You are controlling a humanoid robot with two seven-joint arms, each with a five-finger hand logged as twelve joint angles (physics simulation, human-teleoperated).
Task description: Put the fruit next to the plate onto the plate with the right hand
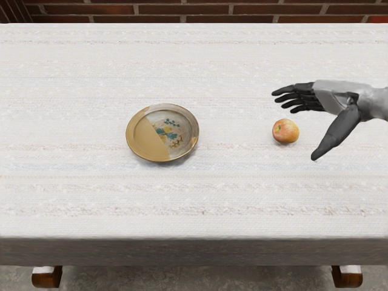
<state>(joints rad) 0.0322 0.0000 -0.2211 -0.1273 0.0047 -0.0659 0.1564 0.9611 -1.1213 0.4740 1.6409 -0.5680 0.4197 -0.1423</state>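
A dark brick wall [194, 9] runs along the top edge, and below it a long table [194, 206] covered in a pale, faintly striped cloth fills nearly the whole view. Two wooden feet [46, 276] show under the front edge, one at each corner.

Near the middle of the table sits a round plate [145, 138], shallow, with a brownish rim. Its left half is plain tan and its right half is lighter, with a small floral pattern. Nothing lies on it.

The apple [285, 131], reddish orange with a yellow patch, rests on the cloth well to the right of the plate and apart from it.

The right hand [330, 100] comes in from the right edge, grey at the palm and wrist. Its dark fingers [297, 97] are spread and stretched out toward the left, and the thumb [333, 134] points down and to the left. It holds nothing. The apple lies just below the fingertips, beside the thumb tip, with a clear gap on both sides. The hand seems to hover above the cloth rather than rest on it, though the slanted view makes its height hard to judge.
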